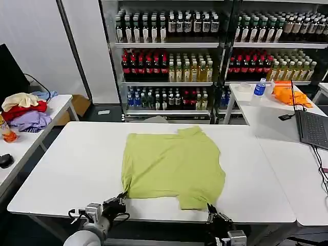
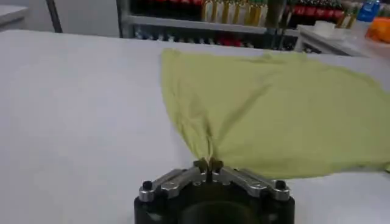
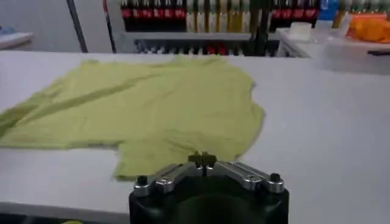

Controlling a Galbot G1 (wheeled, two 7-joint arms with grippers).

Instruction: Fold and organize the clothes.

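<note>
Lime-green fabric lies spread across the middle of the white table [image 1: 66,169] in the head view: the T-shirt [image 1: 171,164] is flat, its collar toward the right and its near edge close to the table's front rim. The left gripper [image 1: 122,196] sits at the shirt's near left corner, where the cloth draws into a small gathered point; the right gripper [image 1: 210,208] sits at the near right corner. On a side table to the left rests a heap of garments [image 1: 25,113], and an orange cloth [image 1: 289,95] lies on the table at the right, beside a laptop [image 1: 312,128]. From the left wrist view, the left gripper [image 2: 209,165] has its jaws closed on a pinch of the T-shirt [image 2: 274,115], creases fanning out from the grip. From the right wrist view, the right gripper [image 3: 202,161] has its jaws together at the edge of the T-shirt [image 3: 152,109]; whether cloth is caught between them I cannot tell.
</note>
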